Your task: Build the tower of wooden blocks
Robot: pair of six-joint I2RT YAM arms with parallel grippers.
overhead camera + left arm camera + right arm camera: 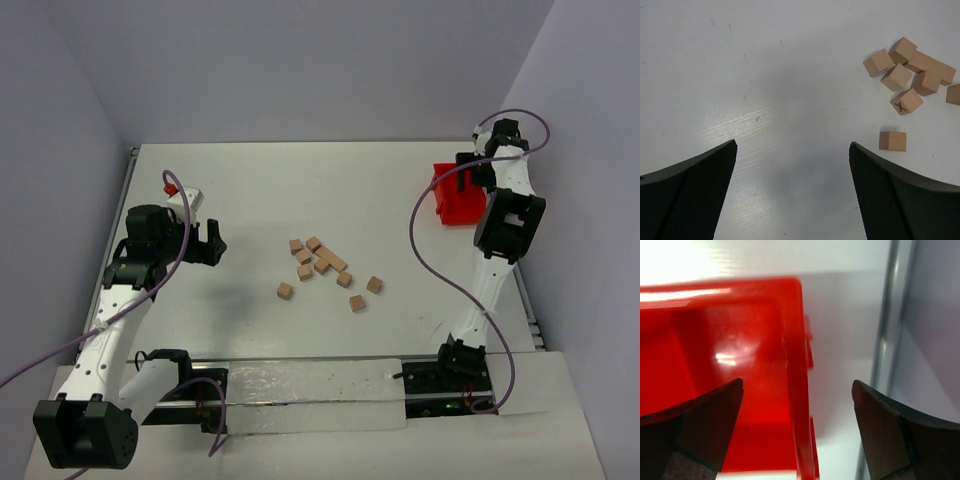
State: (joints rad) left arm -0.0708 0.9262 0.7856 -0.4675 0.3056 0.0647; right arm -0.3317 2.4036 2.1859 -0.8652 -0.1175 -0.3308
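Closest to us, in the left wrist view, are the left gripper's (792, 150) two dark fingers (695, 195). They are wedge-shaped with a fine mesh-like texture on their inner faces, and they are spread wide and holding nothing above the white table (740, 75), which is matte with a faint grain and a soft glare. From above, that left gripper (205, 243) hangs well to the left of the wood blocks (320, 265), with a small white part with a red knob (182, 190) near it toward the far side. We judge the task barely begun: about nine blocks lie loose near the middle of the table, none resting on another, so all the stacking is left to do. They are small, pale tan, sharp-edged pieces of plain wood. One lone block (892, 141) sits nearest the left fingers, a marked block (906, 101) bears a dark X, and a long piece (930, 67) in the cluster looks longer than the rest, though we cannot tell whether it is two cubes end to end. Farther right, three scattered blocks (374, 284) lie apart from the cluster. At the far right the right gripper (470, 168) hovers over a red bin (450, 205) of glossy, smooth plastic. Its jaws are wide apart and empty, with the bin's thick wall between them in its wrist view, and what we see of the bin's inside holds no blocks.
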